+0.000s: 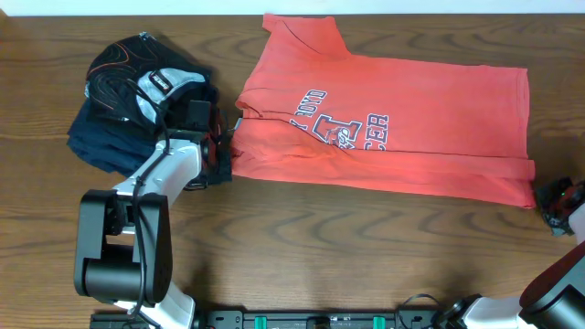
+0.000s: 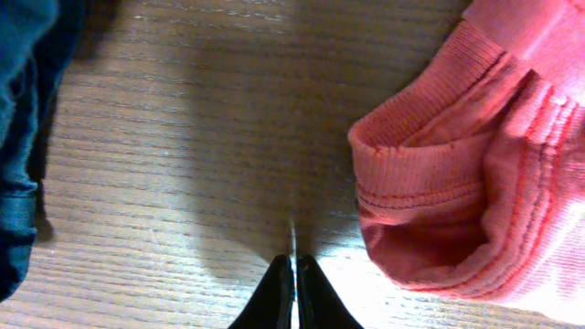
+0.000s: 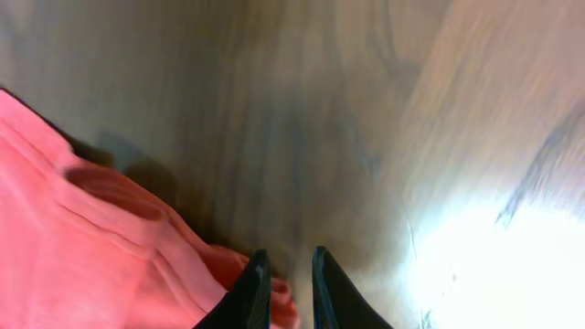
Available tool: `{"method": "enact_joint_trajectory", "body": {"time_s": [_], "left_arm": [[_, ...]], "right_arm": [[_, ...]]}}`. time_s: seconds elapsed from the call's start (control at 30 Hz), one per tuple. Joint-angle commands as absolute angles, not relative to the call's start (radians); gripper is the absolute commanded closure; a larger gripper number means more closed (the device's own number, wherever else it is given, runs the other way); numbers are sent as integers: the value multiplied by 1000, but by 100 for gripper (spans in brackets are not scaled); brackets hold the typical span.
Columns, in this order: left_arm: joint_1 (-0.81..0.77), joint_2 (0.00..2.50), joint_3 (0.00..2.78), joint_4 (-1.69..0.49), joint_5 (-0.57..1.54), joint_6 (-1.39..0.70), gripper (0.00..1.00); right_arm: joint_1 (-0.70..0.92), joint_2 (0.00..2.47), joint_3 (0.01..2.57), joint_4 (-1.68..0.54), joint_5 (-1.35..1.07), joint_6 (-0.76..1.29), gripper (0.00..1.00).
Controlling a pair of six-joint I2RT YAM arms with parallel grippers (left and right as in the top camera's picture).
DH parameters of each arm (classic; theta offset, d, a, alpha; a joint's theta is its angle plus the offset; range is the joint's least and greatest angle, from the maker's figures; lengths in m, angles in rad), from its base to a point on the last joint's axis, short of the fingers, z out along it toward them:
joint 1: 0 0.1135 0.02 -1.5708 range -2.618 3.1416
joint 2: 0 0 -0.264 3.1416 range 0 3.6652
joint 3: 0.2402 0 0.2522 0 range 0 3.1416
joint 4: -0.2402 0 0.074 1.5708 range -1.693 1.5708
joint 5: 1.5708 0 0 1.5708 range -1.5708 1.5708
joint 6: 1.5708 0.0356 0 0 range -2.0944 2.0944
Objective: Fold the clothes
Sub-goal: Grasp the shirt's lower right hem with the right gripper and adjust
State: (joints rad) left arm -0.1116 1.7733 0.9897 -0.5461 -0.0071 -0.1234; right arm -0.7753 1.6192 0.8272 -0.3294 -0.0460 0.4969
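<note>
Coral T-shirt [image 1: 439,110] was seen flat on tabletop [image 1: 320,247], flanked, presumably for folding, by left gripper [image 2: 294,262], clenched empty, and right gripper [image 3: 288,262], partly open.

Probably a robotics lab bench: a wood-grain table [image 1: 302,238], with robot arms [image 1: 123,247] mounted on a black rail [image 1: 302,320] well behind the left gripper [image 1: 222,137].
</note>
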Motion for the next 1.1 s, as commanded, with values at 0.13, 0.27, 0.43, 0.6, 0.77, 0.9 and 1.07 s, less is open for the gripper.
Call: {"method": "enact_joint_trajectory", "body": {"time_s": [0.13, 0.27, 0.43, 0.6, 0.77, 0.9, 1.07], "left_arm": [[-108, 1784, 987, -558, 15, -124, 94], [-108, 1781, 991, -576, 72, -124, 83], [-108, 1774, 992, -577, 192, -124, 62], [-108, 1776, 991, -547, 199, -124, 50], [-108, 1785, 986, -500, 199, -125, 50], [-109, 1795, 986, -471, 199, -125, 44], [-109, 1795, 986, -439, 199, -125, 62]], "right_arm": [[-792, 1627, 912, -408, -118, 421, 74], [-792, 1628, 916, -603, -130, 432, 56], [-792, 1628, 887, -688, -35, 449, 54], [-792, 1628, 875, -624, -64, 470, 54], [-792, 1628, 875, -614, -64, 471, 56], [-792, 1628, 875, -617, -66, 471, 56], [-791, 1628, 875, -617, -79, 471, 56]]}}
